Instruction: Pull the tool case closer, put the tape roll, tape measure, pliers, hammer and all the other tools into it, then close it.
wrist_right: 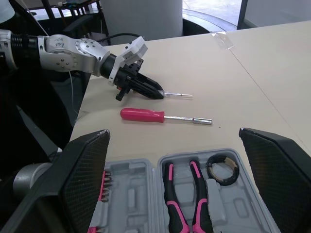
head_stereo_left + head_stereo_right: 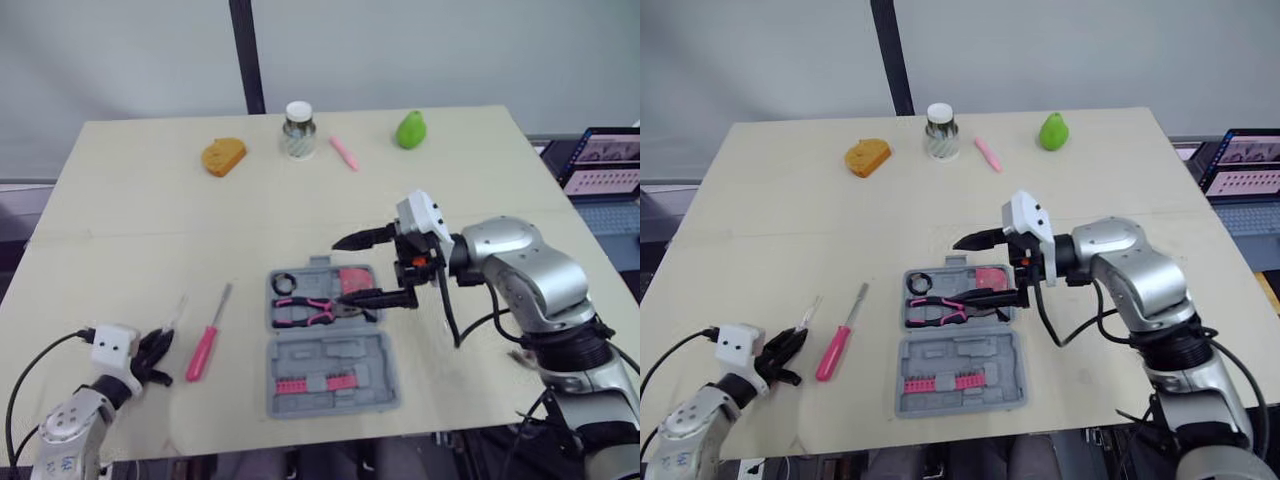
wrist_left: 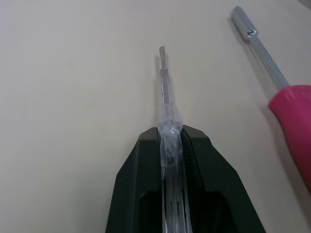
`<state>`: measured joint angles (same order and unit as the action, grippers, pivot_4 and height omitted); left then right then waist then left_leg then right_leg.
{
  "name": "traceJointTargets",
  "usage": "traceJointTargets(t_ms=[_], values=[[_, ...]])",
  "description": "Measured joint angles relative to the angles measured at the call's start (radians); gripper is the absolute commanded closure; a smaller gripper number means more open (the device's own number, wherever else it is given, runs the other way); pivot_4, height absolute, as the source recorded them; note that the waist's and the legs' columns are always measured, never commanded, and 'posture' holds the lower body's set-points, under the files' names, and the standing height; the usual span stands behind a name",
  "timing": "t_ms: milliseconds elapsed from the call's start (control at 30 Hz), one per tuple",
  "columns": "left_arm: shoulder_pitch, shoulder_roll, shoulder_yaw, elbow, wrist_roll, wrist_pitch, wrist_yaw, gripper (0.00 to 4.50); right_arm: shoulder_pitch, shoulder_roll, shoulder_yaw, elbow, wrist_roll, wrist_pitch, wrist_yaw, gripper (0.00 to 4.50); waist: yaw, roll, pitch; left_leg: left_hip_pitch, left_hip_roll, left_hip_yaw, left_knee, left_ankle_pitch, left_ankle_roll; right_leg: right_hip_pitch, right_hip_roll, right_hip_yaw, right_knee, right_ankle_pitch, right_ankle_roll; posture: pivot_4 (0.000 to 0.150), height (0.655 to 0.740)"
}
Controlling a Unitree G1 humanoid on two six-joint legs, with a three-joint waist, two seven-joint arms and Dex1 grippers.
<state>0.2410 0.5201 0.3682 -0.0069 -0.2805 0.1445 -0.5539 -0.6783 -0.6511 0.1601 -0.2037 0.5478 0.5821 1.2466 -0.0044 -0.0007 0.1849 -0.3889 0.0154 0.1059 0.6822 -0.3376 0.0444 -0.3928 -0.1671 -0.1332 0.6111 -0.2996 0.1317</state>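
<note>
The grey tool case (image 2: 372, 352) lies open near the table's front edge. Its far half holds pink-handled pliers (image 2: 305, 311), a tape roll (image 2: 283, 282) and a pink tool (image 2: 355, 277); the near half holds pink bits (image 2: 310, 384). My right gripper (image 2: 350, 268) hovers open over the case's right side, nothing between its fingers (image 1: 92, 160). At the front left, my left gripper (image 2: 160, 346) is shut on a small clear-handled screwdriver (image 3: 165, 87), low over the table. A pink-handled screwdriver (image 2: 208, 340) lies between that gripper and the case.
Along the far edge stand an orange bread-like object (image 2: 223, 156), a small jar (image 2: 298, 129), a pink marker (image 2: 344, 152) and a green pear (image 2: 410, 129). A laptop (image 2: 605, 160) sits beyond the table's right edge. A black pole (image 2: 246, 55) rises behind.
</note>
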Motion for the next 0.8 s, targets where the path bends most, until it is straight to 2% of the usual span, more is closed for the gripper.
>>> traceJointTargets(t_ms=[233,367,500,633,800], values=[[-0.012,0.295,0.003,-0.252,-0.074,0.222,-0.192,4.41,0.067,-0.103,-0.080,-0.046,0.026,0.006,0.017,0.00,0.000,0.000,0.000,0.000,0.000,0.000,0.000,0.000,-0.001,0.000,0.000,0.000,-0.001,0.000,0.000,0.150,0.7400],[-0.064,0.400,-0.028,-0.311,-0.093,0.278,-0.289,4.41,0.119,-0.136,-0.104,-0.077,0.027,0.006,0.013,0.00,-0.001,0.001,0.001,0.000,0.000,0.000,-0.001,0.000,-0.001,0.000,0.001,0.000,-0.001,0.000,0.000,0.150,0.7400],[-0.174,0.461,-0.121,-0.345,-0.102,0.332,-0.356,4.41,0.192,-0.163,-0.130,-0.114,0.025,0.005,-0.002,0.00,0.002,0.002,0.001,0.000,0.000,0.001,-0.001,0.000,0.000,0.000,0.002,0.000,-0.001,0.000,0.000,0.150,0.7400],[-0.304,0.466,-0.247,-0.377,-0.099,0.361,-0.393,4.41,0.238,-0.170,-0.133,-0.158,0.019,0.003,-0.026,0.00,0.003,0.002,0.001,0.000,0.000,0.002,-0.001,0.000,0.000,0.000,0.002,0.000,0.000,0.000,0.000,0.150,0.7400],[-0.432,0.467,-0.435,-0.370,-0.013,0.355,-0.445,4.41,0.279,-0.180,-0.133,-0.186,0.000,-0.013,-0.047,0.00,0.003,0.002,0.001,0.000,0.000,0.003,-0.001,0.001,0.000,0.000,0.004,0.001,-0.001,0.000,0.000,0.150,0.7400]])
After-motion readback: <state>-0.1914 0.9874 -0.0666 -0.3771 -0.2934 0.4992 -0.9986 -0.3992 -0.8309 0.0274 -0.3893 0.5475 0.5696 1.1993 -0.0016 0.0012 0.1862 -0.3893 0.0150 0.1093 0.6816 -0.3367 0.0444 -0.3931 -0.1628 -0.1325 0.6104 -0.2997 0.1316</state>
